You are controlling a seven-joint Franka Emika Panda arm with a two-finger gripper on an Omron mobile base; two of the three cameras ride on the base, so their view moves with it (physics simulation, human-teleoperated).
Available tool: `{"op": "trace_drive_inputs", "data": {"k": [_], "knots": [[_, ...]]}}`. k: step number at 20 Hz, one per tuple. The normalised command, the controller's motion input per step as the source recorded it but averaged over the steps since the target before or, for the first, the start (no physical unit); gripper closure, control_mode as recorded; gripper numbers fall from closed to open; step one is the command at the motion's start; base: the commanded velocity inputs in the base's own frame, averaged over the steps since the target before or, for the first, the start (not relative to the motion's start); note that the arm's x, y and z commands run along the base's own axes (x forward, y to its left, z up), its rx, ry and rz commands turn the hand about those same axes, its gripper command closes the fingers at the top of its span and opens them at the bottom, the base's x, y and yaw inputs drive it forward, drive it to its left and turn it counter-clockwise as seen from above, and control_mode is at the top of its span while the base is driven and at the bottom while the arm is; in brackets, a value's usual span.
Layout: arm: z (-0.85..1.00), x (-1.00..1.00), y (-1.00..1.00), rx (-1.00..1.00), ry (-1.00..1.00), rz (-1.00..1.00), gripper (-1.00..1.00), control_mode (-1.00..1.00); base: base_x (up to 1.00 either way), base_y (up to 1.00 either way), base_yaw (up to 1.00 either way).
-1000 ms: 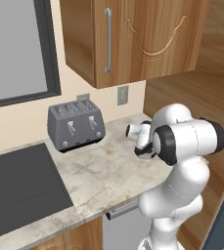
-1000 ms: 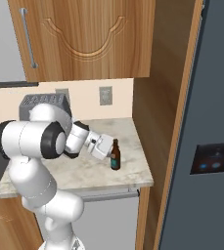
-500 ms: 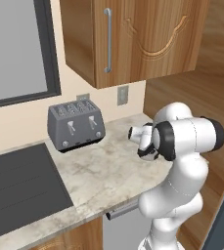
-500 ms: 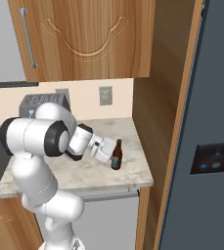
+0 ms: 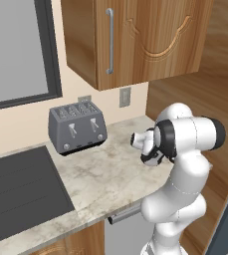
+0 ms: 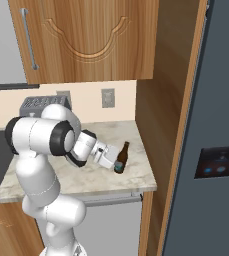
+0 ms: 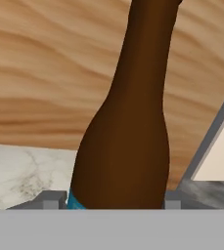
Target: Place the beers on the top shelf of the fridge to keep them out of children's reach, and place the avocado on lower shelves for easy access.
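1. Brown bottle (image 6: 121, 158) tilted on the counter (image 6: 101, 175) near its right front corner, close beside the wooden side panel (image 6: 161, 100); teal label band just visible low on the glass in the hand view.
2. Gripper (image 6: 114, 161) pressed up to the bottle's lower body, one fingertip (image 7: 52, 199) left of the glass and one right, hugging its sides; probably clenched on the bottle, though firm contact cannot be confirmed.
3. Risk of slip: smooth round glass, grip low on the body, tall neck above; likely to swing or slide out if lifted fast.
4. Risk of tipping: off-centre fingers could push the bottle over toward the counter edge instead of lifting it.
5. Risk of collision: wooden panel close on the far side; wide swing toward the fridge (image 6: 216, 125) could knock the neck against it.
6. Fridge door looks shut; top shelf hidden, so placement blocked until opened.
7. Toaster (image 5: 78, 126) well apart, no obstacle.
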Motion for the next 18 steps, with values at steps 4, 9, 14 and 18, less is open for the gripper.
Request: {"op": "trace_drive_inputs", "data": {"k": [4, 9, 14, 18], "knots": [[-0.05, 0.0, 0.0, 0.0, 0.0, 0.0, 1.0, -1.0, 0.0, 0.0, 0.0], [0.0, 0.0, 0.0, 0.0, 0.0, 0.0, 1.0, -1.0, 0.0, 0.0, 0.0], [0.04, -0.22, 0.08, 0.0, -0.08, 0.14, 1.0, -1.0, 0.0, 0.0, 0.0], [0.55, -0.4, 0.17, 0.0, -0.21, 0.32, 1.0, -1.0, 0.0, 0.0, 0.0]]}}
